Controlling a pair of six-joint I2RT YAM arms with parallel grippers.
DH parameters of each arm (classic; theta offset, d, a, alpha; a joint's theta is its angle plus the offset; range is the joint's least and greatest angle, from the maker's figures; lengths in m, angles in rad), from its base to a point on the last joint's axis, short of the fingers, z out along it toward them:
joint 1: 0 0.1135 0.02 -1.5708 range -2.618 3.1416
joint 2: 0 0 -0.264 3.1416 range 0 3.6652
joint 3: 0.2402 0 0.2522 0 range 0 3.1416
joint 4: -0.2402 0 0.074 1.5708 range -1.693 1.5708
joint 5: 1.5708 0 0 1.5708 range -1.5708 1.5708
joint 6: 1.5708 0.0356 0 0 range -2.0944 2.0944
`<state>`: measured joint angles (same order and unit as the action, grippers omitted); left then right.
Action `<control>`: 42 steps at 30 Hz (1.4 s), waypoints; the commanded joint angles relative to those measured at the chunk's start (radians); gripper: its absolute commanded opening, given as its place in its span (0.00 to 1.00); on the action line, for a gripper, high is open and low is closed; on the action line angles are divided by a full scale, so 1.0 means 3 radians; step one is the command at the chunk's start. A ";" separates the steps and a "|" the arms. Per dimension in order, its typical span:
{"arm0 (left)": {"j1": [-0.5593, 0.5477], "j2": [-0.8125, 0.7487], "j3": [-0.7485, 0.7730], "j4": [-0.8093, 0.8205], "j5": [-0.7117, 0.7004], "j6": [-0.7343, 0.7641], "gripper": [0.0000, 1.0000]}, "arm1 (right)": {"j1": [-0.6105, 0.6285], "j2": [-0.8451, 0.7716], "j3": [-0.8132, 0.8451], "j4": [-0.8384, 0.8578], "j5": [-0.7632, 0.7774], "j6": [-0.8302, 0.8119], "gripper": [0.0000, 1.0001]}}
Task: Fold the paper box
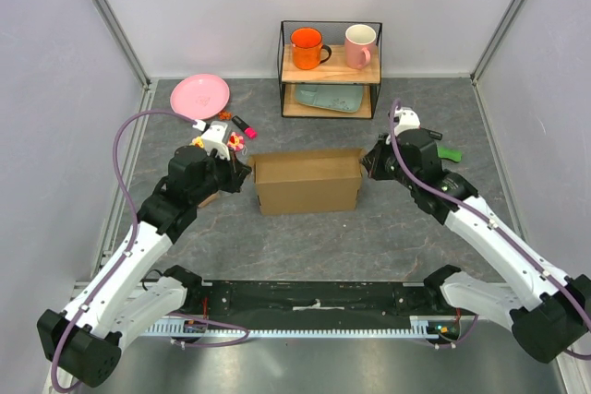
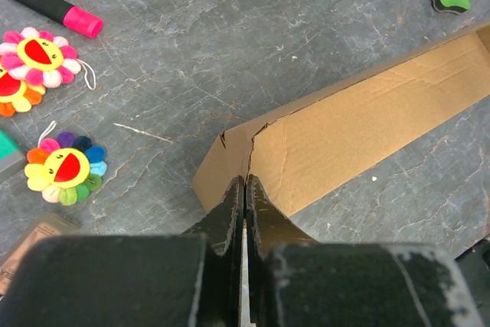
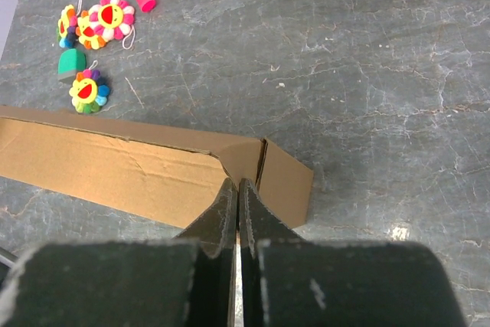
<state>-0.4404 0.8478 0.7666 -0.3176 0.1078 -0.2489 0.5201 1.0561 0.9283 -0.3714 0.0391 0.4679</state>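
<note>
Paper box [image 1: 307, 184] on grey table [image 1: 369, 256], pale walls [image 1: 55, 43], left end effector [image 2: 243, 183] and right end effector [image 3: 237, 186] pinching it.

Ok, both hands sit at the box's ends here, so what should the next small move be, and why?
Probably ease both ends inward together, to fold them along their creases. The left hand and the right hand each look shut on an opposite end of the paper box, which stands open-topped between them.

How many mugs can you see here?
2. The orange mug stands on the left of the shelf top board, the pink mug on its right; others could be hidden from view.
</note>
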 commanded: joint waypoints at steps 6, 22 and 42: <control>0.0001 -0.0060 0.0032 0.0199 0.0193 -0.0545 0.02 | 0.0066 -0.0253 -0.0599 0.0272 0.0100 0.0051 0.00; 0.0006 0.0047 0.0124 0.0240 0.0081 -0.1369 0.02 | 0.0194 -0.0141 -0.0579 0.0241 0.0233 -0.0067 0.00; 0.0011 0.0125 0.0037 0.0108 -0.0297 -0.0858 0.02 | 0.0271 -0.0166 -0.0712 0.0256 0.0299 -0.0138 0.00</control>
<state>-0.4316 0.9096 0.7944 -0.2897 0.0761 -0.6182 0.5827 0.9886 0.7666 -0.1635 0.1741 0.4313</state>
